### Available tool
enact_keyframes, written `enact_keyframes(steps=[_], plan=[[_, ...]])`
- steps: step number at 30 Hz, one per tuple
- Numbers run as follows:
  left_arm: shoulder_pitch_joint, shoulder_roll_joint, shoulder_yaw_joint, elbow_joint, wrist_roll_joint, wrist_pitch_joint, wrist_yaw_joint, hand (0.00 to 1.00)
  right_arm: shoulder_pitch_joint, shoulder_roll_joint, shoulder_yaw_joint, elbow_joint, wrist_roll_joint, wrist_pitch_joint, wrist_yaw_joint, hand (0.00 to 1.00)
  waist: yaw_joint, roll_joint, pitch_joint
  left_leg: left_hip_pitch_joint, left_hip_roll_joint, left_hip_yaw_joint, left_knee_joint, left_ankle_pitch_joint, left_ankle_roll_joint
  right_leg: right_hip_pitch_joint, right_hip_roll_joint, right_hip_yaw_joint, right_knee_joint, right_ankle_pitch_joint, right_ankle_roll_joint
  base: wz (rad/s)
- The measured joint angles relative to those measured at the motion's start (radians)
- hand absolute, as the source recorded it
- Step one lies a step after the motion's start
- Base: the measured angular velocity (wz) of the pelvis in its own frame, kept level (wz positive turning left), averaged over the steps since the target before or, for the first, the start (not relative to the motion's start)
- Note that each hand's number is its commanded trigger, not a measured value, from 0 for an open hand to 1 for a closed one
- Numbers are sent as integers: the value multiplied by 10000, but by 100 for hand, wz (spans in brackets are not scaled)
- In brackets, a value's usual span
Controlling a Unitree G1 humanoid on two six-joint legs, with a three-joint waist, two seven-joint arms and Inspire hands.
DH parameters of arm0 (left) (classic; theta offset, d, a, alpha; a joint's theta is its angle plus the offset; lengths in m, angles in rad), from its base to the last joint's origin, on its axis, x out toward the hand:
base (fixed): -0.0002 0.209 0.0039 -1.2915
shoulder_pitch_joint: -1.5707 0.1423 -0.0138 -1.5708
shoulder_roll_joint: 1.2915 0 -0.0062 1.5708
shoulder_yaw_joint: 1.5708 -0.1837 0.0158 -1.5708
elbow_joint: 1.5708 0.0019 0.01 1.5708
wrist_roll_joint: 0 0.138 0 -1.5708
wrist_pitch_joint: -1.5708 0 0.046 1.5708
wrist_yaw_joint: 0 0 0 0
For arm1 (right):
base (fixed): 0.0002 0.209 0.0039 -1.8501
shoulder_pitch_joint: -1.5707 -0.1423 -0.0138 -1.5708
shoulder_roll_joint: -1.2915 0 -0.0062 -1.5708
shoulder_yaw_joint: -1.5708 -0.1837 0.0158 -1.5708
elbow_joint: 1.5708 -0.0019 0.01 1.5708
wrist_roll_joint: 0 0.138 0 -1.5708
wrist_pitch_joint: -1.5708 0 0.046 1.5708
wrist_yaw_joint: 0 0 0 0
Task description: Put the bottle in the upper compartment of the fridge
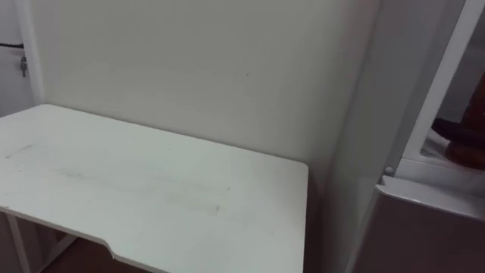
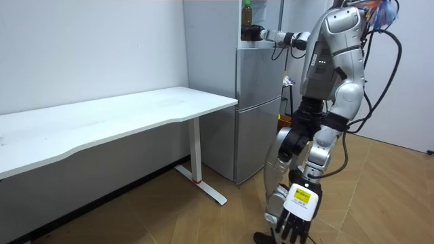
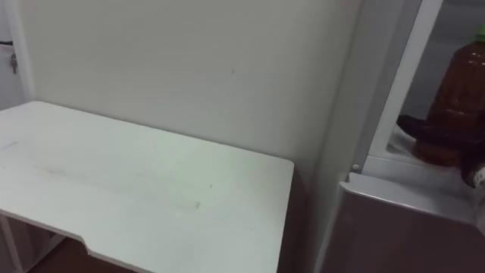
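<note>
Bottle (image 3: 458, 83), rounded, brown, green-capped, dark right hand (image 3: 428, 129) open beside it

The torso is clad in smooth silver-grey moulded shells, with a dark panel on its side carrying small lit marks. Below the torso, black joint housings alternate with pale grey thigh and shin shells. Black cables loop behind the torso, and a blue bundle sits above it. The left hand (image 2: 296, 211) has dark fingers (image 2: 288, 231) and a white tag with a yellow label. The right hand (image 2: 253, 33) is dark, on a forearm banded white and black.
</note>
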Motion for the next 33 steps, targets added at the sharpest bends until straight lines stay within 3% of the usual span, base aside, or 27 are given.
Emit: enact_keyframes(steps=[5, 13, 16, 20, 25, 33], plan=[[-24, -10, -5, -56, 7, -25, 99, 0, 0, 5, -1, -122, 11, 60, 43, 0, -146, -40, -10, 166, -24, -30, -125, -44, -39, 206, 49, -14, -146, 3, 16, 0], [-110, -10, -33, -210, 1, -59, 279, 0, 194, 15, -131, -590, -8, 71, -197, 0, -208, 39, 36, 285, -13, 61, -120, -130, -37, 304, 43, 27, -192, -26, 46, -2], [-87, -36, -18, -208, 3, -58, 281, 0, 469, 26, -413, -954, -35, 89, -244, 0, -203, 71, 34, 309, -16, 99, -115, -159, -24, 314, 50, 103, -280, -29, 63, -4], [-127, -61, -27, -217, -93, -57, 278, 0, 1470, 61, -792, -2551, -725, 90, -362, 0, -313, 168, 31, 311, -24, 124, -134, -191, -24, 309, 54, 150, -297, -39, 81, -3], [-227, -101, -74, -203, -260, -109, 291, 0, 1950, 116, -805, -3645, -877, 71, -419, 0, -504, 322, -40, 399, -23, 234, -267, -189, -26, 326, 53, 209, -281, -34, 88, -6], [-257, -183, -137, -197, -395, -269, 575, 0, 2415, 143, -918, -4572, -784, 48, -640, 0, -541, 358, 8, 490, -15, 406, -344, -197, -33, 328, 36, 286, -306, -37, 97, -4]])
